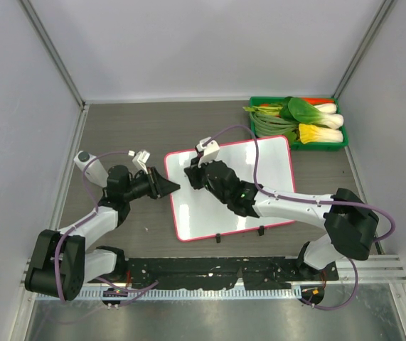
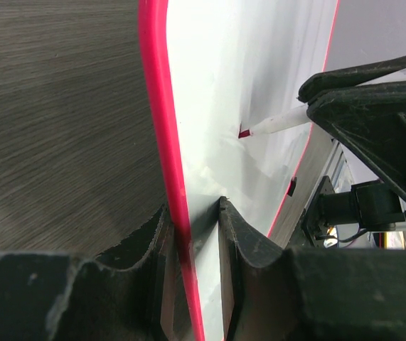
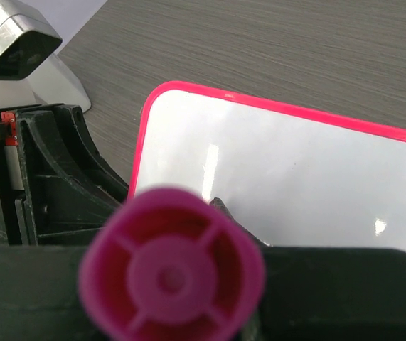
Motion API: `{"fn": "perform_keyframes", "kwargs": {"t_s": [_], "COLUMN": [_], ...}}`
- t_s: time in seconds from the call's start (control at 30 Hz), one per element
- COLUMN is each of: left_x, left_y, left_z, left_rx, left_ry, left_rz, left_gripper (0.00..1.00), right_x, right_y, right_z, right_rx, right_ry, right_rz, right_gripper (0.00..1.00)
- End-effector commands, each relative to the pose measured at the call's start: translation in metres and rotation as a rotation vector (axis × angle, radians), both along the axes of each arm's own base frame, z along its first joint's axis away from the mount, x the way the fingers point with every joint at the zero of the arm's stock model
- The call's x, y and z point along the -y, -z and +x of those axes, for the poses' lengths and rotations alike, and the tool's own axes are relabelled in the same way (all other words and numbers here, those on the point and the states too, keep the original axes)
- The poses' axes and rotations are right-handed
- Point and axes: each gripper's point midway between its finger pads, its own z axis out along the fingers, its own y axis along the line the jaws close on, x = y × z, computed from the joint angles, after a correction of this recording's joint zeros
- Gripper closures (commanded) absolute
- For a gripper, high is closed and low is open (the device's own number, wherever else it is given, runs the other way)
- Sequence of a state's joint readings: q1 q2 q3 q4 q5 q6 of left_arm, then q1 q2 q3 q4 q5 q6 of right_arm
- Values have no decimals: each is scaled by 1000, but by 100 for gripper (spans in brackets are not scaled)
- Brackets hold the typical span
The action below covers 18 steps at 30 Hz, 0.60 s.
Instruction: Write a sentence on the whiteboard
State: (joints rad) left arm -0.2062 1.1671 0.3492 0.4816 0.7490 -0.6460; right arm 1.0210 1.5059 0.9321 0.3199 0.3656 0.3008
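The whiteboard [image 1: 259, 177] is held tilted above the middle of the surface, its left edge pinched by the left end effector [image 1: 168, 186], while the right end effector [image 1: 192, 174] grips a marker [image 2: 281, 122] whose tip touches the board.

— Anything readable on the whiteboard [image 1: 274, 163]?
— No legible writing there. Only a small red tag [image 3: 6, 116] sits just behind the left gripper [image 1: 171, 187], and it is too small to make out.
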Motion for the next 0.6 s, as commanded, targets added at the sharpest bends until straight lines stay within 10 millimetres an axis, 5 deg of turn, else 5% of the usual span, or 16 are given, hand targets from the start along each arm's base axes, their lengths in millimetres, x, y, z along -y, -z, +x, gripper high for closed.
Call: {"fn": "perform_keyframes", "kwargs": {"t_s": [0.0, 0.57], "left_x": [1, 1], "left_y": [12, 12], "left_z": [-8, -9], "left_rx": [13, 13], "left_ry": [38, 40], "left_rz": [35, 35], "left_gripper": [100, 100], "right_x": [6, 3], "right_y": [16, 27], "right_z": [-7, -26], "right_rx": [-26, -50], "right_ry": [-3, -39], "right_rz": [-37, -53], "right_gripper": [99, 98]}}
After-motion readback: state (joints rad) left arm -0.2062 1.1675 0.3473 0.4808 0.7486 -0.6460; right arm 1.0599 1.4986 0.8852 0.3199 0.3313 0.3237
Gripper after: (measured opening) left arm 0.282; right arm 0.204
